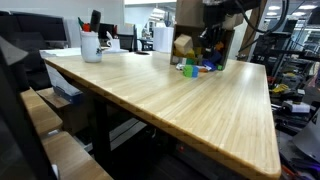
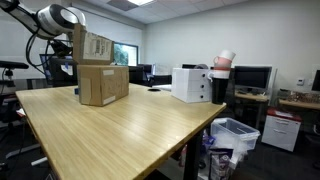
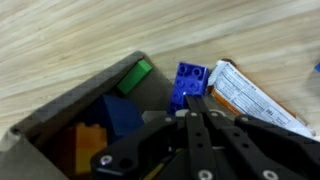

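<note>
In the wrist view my gripper (image 3: 198,98) is shut, its two black fingers closed on the thin wall of a tipped bin. Just past the fingertips lies a blue toy brick (image 3: 188,82). Below and to the left the open dark bin (image 3: 60,115) holds a green brick (image 3: 136,74), a blue one (image 3: 120,115) and an orange one (image 3: 85,140). A printed packet (image 3: 250,98) lies to the right of the fingers. In an exterior view the gripper (image 1: 210,42) hangs over coloured bricks (image 1: 190,69) at the table's far end. The arm (image 2: 55,18) reaches behind a cardboard box (image 2: 102,85).
A long wooden table (image 1: 170,105) fills the scene. A white cup with pens (image 1: 91,45) stands at its far corner. A white box (image 2: 190,85) and stacked cups (image 2: 222,62) sit on the table near its edge, with monitors, desks and a storage bin (image 2: 232,135) around.
</note>
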Controlling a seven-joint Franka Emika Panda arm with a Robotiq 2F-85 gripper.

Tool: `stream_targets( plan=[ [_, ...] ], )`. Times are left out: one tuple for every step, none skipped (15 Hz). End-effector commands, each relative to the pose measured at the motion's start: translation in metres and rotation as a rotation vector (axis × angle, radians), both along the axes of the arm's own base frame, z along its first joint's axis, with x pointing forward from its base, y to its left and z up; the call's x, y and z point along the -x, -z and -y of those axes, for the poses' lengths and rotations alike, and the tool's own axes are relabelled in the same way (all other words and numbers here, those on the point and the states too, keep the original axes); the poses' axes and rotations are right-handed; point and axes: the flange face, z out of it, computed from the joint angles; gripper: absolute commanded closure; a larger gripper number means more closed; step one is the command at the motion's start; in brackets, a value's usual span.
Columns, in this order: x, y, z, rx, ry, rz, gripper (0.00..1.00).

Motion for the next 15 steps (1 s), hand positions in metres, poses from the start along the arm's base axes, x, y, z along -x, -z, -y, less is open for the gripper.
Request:
stream_targets(
  plan=[
    [0.01, -0.002, -0.004, -0.019, 0.012, 0.009, 0.98],
    [0.01, -0.003, -0.004, -0.025, 0.013, 0.013, 0.98],
    [0.01, -0.004, -0.004, -0.034, 0.013, 0.012, 0.98],
    [0.01, -0.005, -0.005, -0.042, 0.015, 0.014, 0.98],
    [0.011, -0.006, -0.005, -0.049, 0.016, 0.014, 0.99],
    [0.011, -0.008, -0.006, -0.065, 0.014, 0.009, 0.98],
    [0.012, -0.009, -0.006, -0.075, 0.014, 0.007, 1.0],
    [0.012, -0.011, -0.007, -0.089, 0.015, 0.007, 0.99],
    [0.014, -0.014, -0.008, -0.105, 0.014, 0.005, 1.0],
    [0.015, -0.016, -0.009, -0.117, 0.014, 0.008, 0.99],
    [0.017, -0.022, -0.011, -0.138, 0.01, 0.011, 0.99],
    [0.019, -0.027, -0.012, -0.154, 0.007, 0.016, 0.99],
    [0.022, -0.033, -0.013, -0.171, -0.003, 0.024, 0.99],
    [0.025, -0.038, -0.015, -0.186, -0.009, 0.028, 0.99],
    [0.028, -0.044, -0.016, -0.203, -0.017, 0.036, 0.98]
  ],
)
